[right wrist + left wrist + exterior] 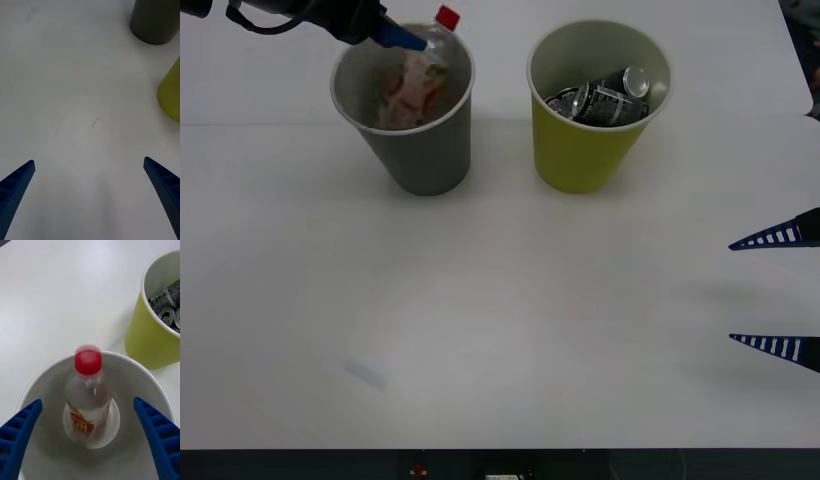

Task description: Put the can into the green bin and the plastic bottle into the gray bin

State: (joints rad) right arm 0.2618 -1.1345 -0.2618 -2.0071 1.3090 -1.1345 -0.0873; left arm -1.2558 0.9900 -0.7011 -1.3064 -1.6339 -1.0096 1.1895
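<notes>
The plastic bottle [423, 75] with its red cap [88, 362] is dropping into the gray bin [425, 150], its cap poking above the far rim. My left gripper [402, 38] hovers open just over that bin, its fingers [22, 427] spread wide on either side of the bottle and not touching it. A dark can [612, 97] lies inside the green bin [580, 150], to the right of the gray one. My right gripper [777, 291] is open and empty at the table's right edge.
The white table [500, 320] stretches bare in front of both bins. In the right wrist view the gray bin [155, 22] and the green bin [172, 93] stand well beyond the open right gripper [88, 161].
</notes>
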